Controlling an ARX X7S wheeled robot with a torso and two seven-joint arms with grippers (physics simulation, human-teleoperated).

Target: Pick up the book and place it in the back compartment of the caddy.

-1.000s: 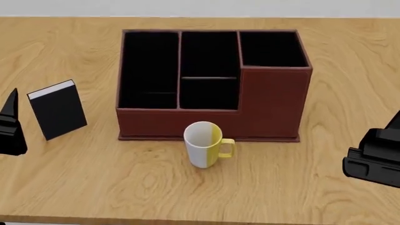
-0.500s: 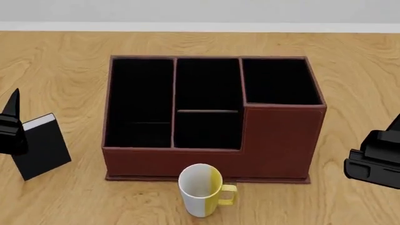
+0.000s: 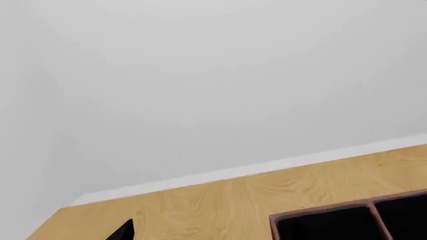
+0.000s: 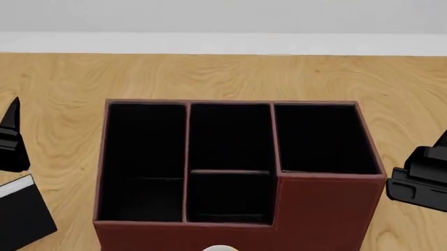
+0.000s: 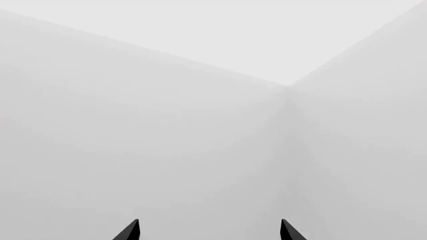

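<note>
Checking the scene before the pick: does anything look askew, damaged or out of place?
Nothing looks damaged or spilled. The caddy sits square on the table, its cells looking empty. The book rests slightly turned at the caddy's left, partly cut off by the frame edge.

You have a wooden table (image 4: 209,78) running back to a plain pale wall (image 4: 223,15). A sliver of the mug's (image 4: 220,248) white rim shows at your view's bottom edge.

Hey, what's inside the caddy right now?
The caddy shows only black cells, nothing in them that I can see. Their floors are dark, and its front wall hides the lowest parts.
</note>
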